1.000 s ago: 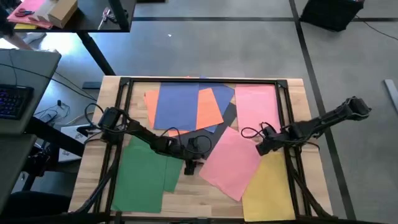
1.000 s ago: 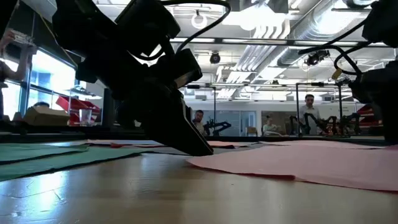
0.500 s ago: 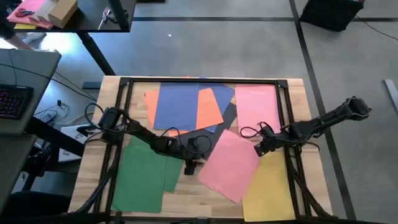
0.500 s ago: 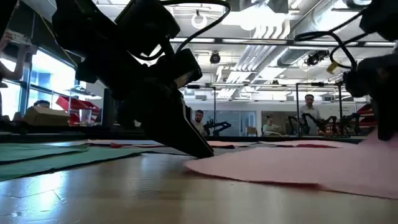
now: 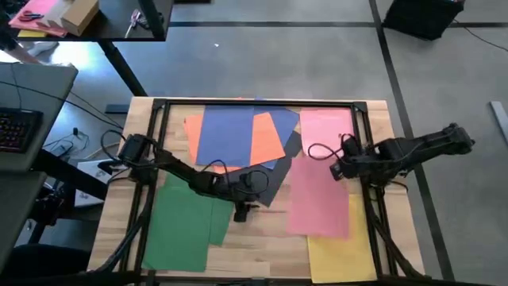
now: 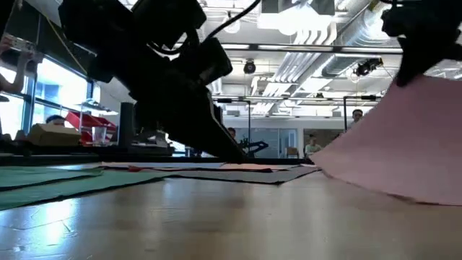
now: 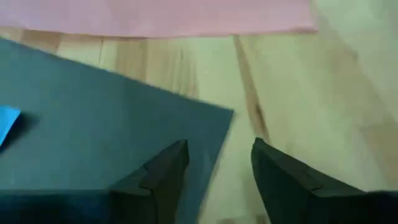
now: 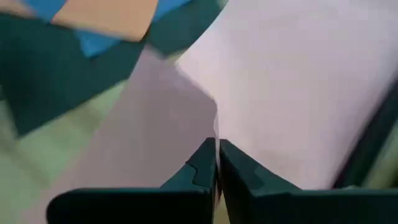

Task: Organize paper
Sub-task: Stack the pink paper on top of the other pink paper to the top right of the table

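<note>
Coloured paper sheets lie over the wooden table (image 5: 119, 183): green (image 5: 184, 222) at the near left, blue (image 5: 228, 133) and orange (image 5: 267, 140) at the back, dark grey (image 5: 274, 181) in the middle, and yellow (image 5: 341, 250) at the near right. A pink sheet (image 5: 327, 129) lies at the far right. My right gripper (image 5: 336, 169) is shut on a second pink sheet (image 5: 317, 202). My left gripper (image 7: 217, 165) stands open over the dark grey sheet's near corner (image 7: 225, 115), one finger above the sheet and one above bare wood. My right gripper pinches the second pink sheet's far edge (image 8: 216, 127) between its two fingers, close to the far right corner. The fingers come slanting from the table's right. The sheet's far end is lifted and tilted (image 6: 404, 123); its near end (image 5: 321, 232) rests on the table and the yellow sheet.
A dark metal frame (image 5: 254, 103) runs round the table top, with rails (image 5: 370, 151) along both sides. Bare wood (image 5: 262, 238) shows between the green and pink sheets. Beyond the table's left stands a desk with a keyboard (image 5: 16, 127).
My right gripper has gone up and toward the table's far edge, still shut on the pink sheet. The sheet has turned about from a slant to square with the table and slid right. Its far end is lifted clear, and the dark grey sheet is uncovered.
</note>
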Tool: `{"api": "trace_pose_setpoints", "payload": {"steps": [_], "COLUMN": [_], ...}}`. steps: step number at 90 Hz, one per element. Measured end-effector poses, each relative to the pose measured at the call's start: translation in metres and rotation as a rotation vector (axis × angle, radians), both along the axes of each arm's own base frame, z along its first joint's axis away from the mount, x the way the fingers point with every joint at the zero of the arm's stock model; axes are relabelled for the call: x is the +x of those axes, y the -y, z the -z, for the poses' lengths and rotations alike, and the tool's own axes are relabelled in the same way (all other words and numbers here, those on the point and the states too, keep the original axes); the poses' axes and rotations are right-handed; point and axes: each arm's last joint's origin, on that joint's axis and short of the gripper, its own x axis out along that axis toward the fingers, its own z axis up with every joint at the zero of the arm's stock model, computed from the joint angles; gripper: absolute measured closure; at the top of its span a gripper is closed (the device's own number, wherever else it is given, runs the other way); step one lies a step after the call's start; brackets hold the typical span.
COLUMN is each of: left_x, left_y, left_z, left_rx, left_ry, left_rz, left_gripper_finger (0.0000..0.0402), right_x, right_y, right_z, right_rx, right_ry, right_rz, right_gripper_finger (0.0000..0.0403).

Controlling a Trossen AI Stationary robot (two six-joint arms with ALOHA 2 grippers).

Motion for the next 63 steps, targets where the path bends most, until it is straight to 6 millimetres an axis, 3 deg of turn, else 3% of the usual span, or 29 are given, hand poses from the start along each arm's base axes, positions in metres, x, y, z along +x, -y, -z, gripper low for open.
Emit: {"api": "trace_pose_setpoints", "payload": {"steps": [24,42,63], "left_x": [0.0,-0.001,-0.001], "left_y": [-0.003,-0.006,-0.008], "left_z": [0.001,0.003,0.002], "left_rx": [0.027,0.028,0.025], "left_ry": [-0.008,-0.036,-0.034], "left_rz": [0.005,-0.008,-0.014], "left_gripper_finger": [0.0234,0.0234,0.0234], "right_x": [0.015,0.035,0.037], "right_y": [0.018,0.011,0.021], "right_z": [0.0,0.002,-0.004], "right_rx": [-0.036,0.032,-0.077], "right_ry": [-0.085,-0.009,0.059], "right_rz": [-0.016,-0.105,-0.074], "right_gripper_finger": [0.0403,0.0403,0.0403]}}
